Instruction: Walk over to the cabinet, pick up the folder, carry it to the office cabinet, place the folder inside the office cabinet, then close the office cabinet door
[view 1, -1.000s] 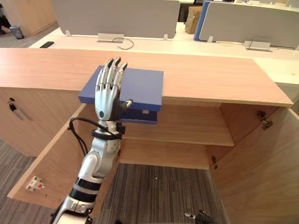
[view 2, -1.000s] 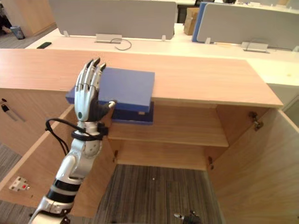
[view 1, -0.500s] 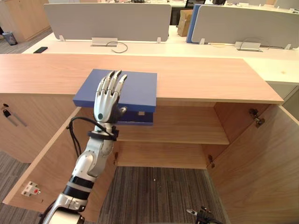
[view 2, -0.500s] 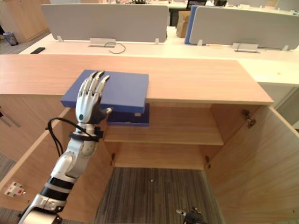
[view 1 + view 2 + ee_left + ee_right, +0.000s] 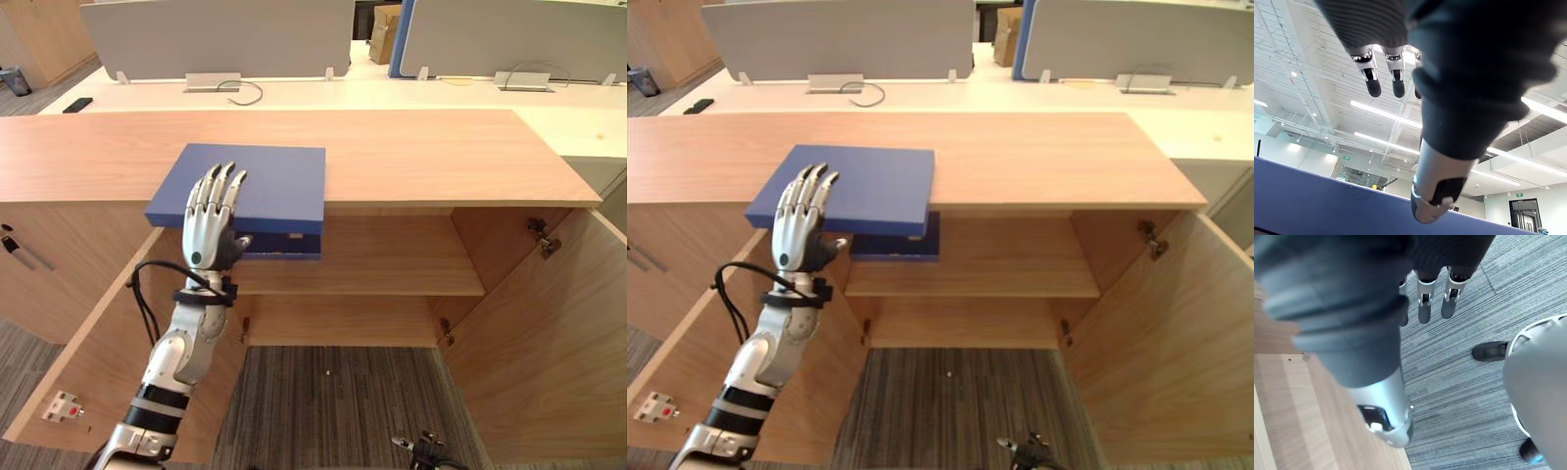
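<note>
The blue folder lies flat on the wooden worktop, its near edge overhanging the open cabinet, with the left hand raised just before it, fingers straight and empty, while the right hand hangs with relaxed, empty fingers above the carpet.

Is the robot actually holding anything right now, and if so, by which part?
Nothing is held. The left hand is open, fingers straight, raised at the near edge of the blue folder on the cabinet top; the right hand hangs open, empty.
</note>
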Controlling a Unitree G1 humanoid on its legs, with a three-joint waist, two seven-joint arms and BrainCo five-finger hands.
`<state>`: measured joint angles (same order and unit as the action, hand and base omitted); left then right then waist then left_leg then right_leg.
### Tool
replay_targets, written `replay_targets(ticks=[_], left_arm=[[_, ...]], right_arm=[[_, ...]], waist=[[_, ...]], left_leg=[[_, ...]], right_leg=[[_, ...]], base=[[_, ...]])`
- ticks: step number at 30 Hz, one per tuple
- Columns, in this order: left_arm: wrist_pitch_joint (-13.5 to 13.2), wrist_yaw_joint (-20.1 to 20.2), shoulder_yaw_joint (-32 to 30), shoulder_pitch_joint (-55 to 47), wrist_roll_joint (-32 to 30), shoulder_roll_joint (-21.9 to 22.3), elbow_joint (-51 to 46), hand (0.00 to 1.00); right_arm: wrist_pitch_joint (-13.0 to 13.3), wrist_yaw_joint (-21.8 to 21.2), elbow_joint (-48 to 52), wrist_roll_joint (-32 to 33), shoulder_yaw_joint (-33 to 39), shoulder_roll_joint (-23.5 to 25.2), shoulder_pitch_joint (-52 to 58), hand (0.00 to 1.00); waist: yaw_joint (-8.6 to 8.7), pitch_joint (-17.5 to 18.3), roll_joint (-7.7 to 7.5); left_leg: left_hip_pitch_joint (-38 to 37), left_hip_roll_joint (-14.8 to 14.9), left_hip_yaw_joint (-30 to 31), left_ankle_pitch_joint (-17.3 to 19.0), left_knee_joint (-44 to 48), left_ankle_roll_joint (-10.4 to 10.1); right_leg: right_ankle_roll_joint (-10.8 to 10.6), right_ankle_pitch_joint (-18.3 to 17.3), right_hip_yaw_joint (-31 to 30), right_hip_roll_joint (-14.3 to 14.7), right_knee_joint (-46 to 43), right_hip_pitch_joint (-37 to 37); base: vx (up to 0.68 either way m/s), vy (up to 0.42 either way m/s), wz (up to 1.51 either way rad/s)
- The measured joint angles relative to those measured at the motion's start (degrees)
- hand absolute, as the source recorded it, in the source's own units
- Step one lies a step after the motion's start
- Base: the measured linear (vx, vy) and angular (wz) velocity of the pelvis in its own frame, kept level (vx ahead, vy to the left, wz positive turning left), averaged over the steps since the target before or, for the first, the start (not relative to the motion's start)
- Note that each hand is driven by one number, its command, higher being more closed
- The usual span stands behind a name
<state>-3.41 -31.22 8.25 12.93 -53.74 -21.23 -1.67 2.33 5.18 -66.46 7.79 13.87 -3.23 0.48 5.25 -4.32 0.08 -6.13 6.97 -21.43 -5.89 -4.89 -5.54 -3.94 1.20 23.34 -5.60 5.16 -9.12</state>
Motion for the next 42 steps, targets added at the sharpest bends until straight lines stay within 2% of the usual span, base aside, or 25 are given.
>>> replay_targets(ticks=[6,13,23,29,42], left_arm=[[0.2,-0.2,-0.1,-0.5,-0.5,0.1,1.6,0.0],[1.4,0.4,1.5,0.1,-3.3,-0.5,10.6,0.0],[2.9,1.5,6.2,8.6,-8.0,-5.4,19.9,0.0],[3.0,1.6,8.8,13.2,-10.0,-7.9,22.6,0.0],[4.8,1.5,8.8,18.1,-9.9,-10.8,22.6,0.0]], right_arm=[[0.0,0.0,0.0,0.0,-0.3,0.0,0.0,0.0],[0.0,0.0,1.1,0.1,-0.3,0.0,0.0,0.0],[0.1,0.0,1.1,0.6,-0.2,0.0,-0.3,0.0],[0.1,0.0,1.1,2.3,-0.2,0.0,-0.2,0.0],[0.1,0.0,1.1,2.3,0.0,0.0,0.5,0.0]], waist=[[0.08,-0.4,0.45],[0.21,-0.7,0.32],[0.89,-0.8,0.27],[1.48,-0.8,0.27],[1.61,-0.8,0.29]], left_leg=[[0.0,-0.3,0.0,0.1,0.0,0.3],[0.1,-0.5,0.0,0.2,0.0,0.3],[0.1,-0.4,-0.1,0.2,0.0,0.3],[0.0,-0.4,-0.4,0.3,0.0,0.2],[-0.2,-0.4,-0.5,0.3,0.0,0.2]], right_leg=[[-0.2,0.2,0.0,-0.4,0.0,0.0],[-0.3,0.2,0.0,-0.4,0.0,0.1],[-0.3,0.2,-0.1,-0.4,0.0,0.2],[-0.3,0.3,-0.2,-0.4,0.0,0.3],[-0.7,0.7,-0.2,-0.6,0.0,0.2]], base=[[-0.03,0.016,0.0],[0.0,0.0,0.0],[0.0,0.0,0.0],[0.0,0.0,0.0],[0.0,0.0,0.0]])
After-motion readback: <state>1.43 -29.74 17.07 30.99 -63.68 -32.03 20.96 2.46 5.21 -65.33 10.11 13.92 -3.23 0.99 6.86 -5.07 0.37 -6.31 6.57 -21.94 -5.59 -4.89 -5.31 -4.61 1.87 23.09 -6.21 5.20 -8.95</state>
